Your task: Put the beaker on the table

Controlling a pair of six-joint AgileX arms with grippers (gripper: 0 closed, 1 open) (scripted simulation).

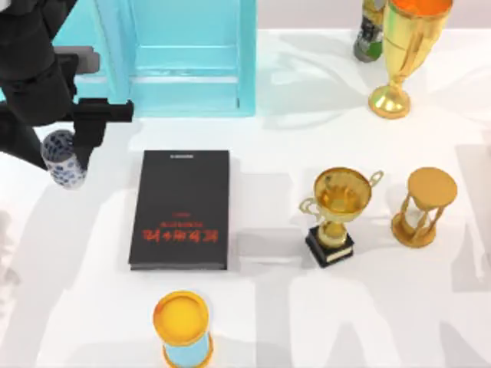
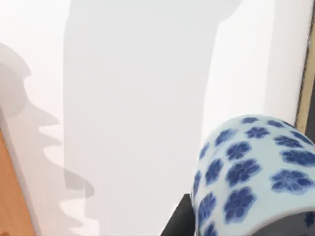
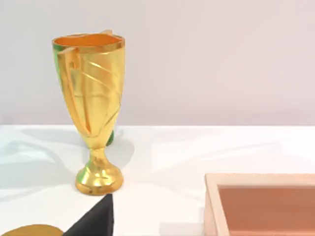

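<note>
Gripping the beaker (image 1: 63,159), left gripper (image 1: 77,157) hovers above table (image 2: 138,98).

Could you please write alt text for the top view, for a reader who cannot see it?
The left gripper holds the beaker at the table's left side, beside a black book. Right of the book stand a handled gold trophy and an hourglass.

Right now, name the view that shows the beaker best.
The left wrist view: the beaker is close, its blue flowers plain. The top view shows it small at the table's left, in the left gripper, partly covered by the arm.
</note>
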